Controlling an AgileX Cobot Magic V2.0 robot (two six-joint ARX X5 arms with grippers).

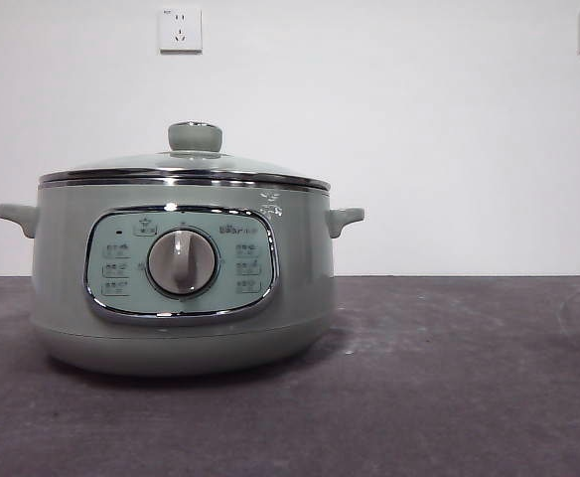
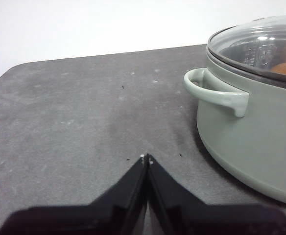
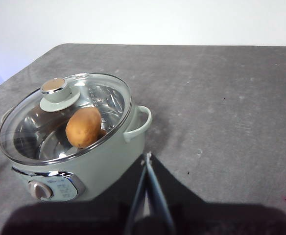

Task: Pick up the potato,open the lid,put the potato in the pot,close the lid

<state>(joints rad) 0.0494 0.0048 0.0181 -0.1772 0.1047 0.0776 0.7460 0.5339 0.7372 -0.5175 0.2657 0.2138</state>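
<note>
Orange-brown oval potato inside sage-green round cooker pot | domed glass lid seated on top | left gripper and right gripper both clamped together, holding nothing, off to the sides

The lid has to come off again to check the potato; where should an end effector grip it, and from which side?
Probably the round knob at the centre of the lid, approached from straight above. It stands proud of the shallow glass dome, which is smooth, and the steel rim sits flush on the pot, leaving nothing else to pinch.

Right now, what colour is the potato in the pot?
Orange-brown potato, clearest in the right wrist view.
</note>
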